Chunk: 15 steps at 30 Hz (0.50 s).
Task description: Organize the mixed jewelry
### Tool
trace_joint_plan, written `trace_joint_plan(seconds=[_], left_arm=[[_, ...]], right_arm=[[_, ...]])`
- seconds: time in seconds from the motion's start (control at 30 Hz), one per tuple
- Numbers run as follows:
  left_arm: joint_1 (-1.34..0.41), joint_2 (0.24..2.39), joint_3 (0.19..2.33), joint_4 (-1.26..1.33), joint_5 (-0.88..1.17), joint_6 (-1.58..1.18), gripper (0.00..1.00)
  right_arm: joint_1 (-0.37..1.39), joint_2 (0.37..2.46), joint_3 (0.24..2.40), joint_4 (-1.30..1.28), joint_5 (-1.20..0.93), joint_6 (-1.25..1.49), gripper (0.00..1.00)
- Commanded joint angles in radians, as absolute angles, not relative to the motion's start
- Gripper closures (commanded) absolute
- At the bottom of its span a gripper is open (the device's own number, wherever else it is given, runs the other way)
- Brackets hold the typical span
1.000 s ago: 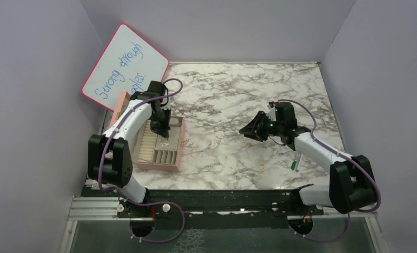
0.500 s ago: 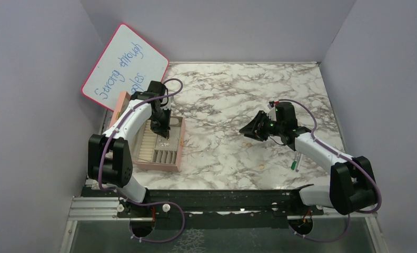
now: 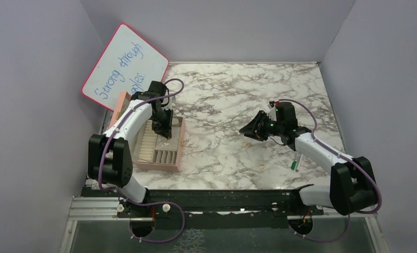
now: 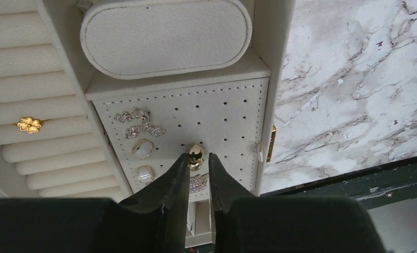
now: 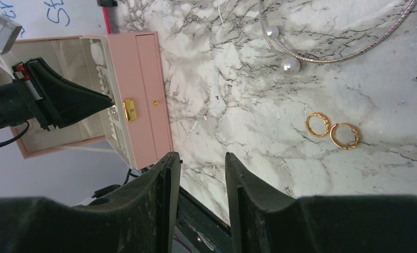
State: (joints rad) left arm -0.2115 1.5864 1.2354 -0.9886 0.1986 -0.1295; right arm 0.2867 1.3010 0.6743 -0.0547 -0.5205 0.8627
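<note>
My left gripper (image 4: 199, 155) hangs over the perforated earring panel (image 4: 227, 116) of the open pink box (image 3: 172, 158). Its jaws stand slightly apart, and a small gold stud (image 4: 196, 153) sits on the panel right at the tips. On the same panel lie crystal pieces (image 4: 135, 116) and white-stone studs (image 4: 142, 148). A gold flower ring (image 4: 29, 124) rests in the ring rolls. My right gripper (image 5: 201, 158) is open and empty above the marble. Two gold hoops (image 5: 318, 125) lie loose there, beside a thin neck wire with pearl ends (image 5: 290, 65).
A whiteboard (image 3: 125, 66) leans on the left wall behind the box. A green-and-white pen (image 3: 296, 161) lies by the right arm. An oval cream cushion (image 4: 164, 34) fills the box compartment above the panel. The box's gold clasp (image 5: 128, 109) faces the table's middle.
The left jaws have parted a little around the gold stud. Both arms have stayed almost where they were.
</note>
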Motion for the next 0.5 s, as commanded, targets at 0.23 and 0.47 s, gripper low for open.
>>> trace_joint_plan(seconds=[0.23,0.47], left_arm=[[-0.220,1.569,1.246,-0.982,0.251,-0.124,0.78],[-0.219,1.550,1.250,-0.986,0.225,-0.127,0.79]], right_arm=[[0.282,1.278,0.674,-0.065,-0.500,0.847,0.59],[0.282,1.276,0.671,-0.065,-0.499,0.847,0.59]])
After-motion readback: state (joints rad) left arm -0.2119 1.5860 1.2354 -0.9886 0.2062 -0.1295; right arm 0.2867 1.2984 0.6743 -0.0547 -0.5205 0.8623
